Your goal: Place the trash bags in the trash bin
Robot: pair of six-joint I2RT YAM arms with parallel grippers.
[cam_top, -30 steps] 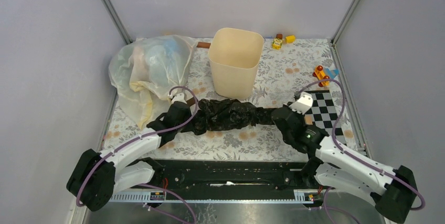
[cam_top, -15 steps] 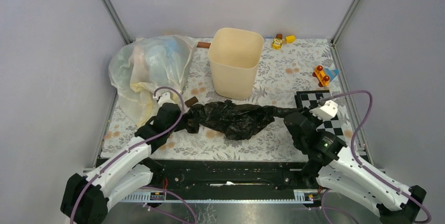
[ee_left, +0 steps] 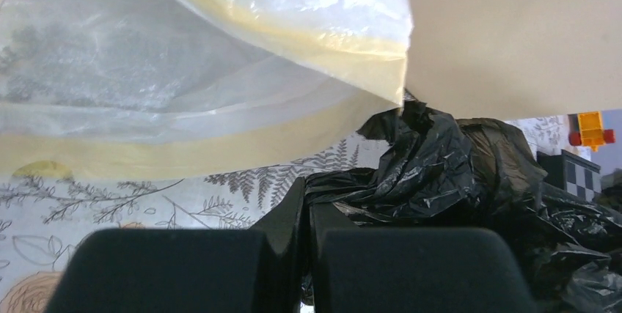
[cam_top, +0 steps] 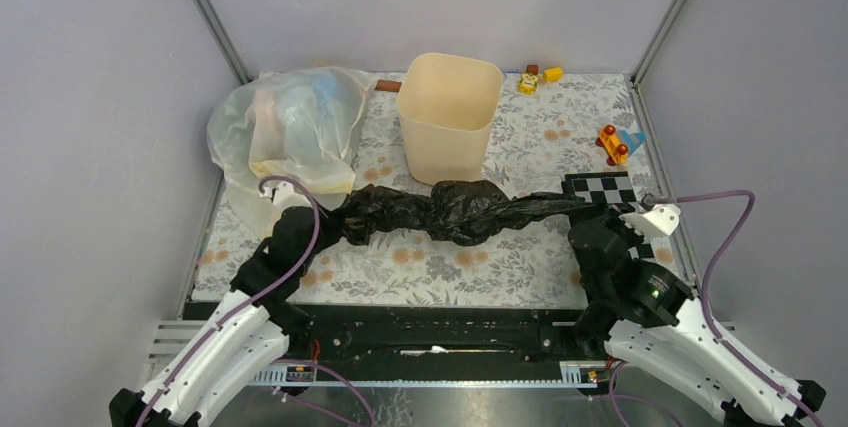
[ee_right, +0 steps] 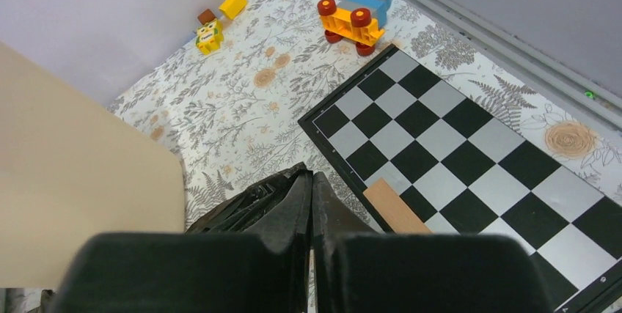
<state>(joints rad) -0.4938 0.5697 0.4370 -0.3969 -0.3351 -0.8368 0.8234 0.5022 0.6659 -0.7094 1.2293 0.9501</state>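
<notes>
The black trash bag (cam_top: 455,211) is stretched left to right just in front of the cream-beige trash bin (cam_top: 449,117). My left gripper (cam_top: 335,220) is shut on the bag's left end; in the left wrist view the black film (ee_left: 440,174) runs into the closed jaws of the gripper (ee_left: 308,207), with the bin wall (ee_left: 513,34) behind. My right gripper (cam_top: 580,215) is shut on the bag's right end; in the right wrist view the film (ee_right: 249,203) is pinched at the gripper (ee_right: 312,181), beside the bin (ee_right: 81,196).
A translucent whitish-yellow bag (cam_top: 285,132) bulges at the back left, close to my left arm. A checkerboard (cam_top: 615,197) with a small wooden piece (ee_right: 392,207) lies at the right. Toy blocks (cam_top: 535,77) and a toy car (cam_top: 613,143) lie at the back right.
Both arms have drawn apart, the left to the left and the right to the right, pulling the black bag out longer. The bag has shifted a little toward the bin.
</notes>
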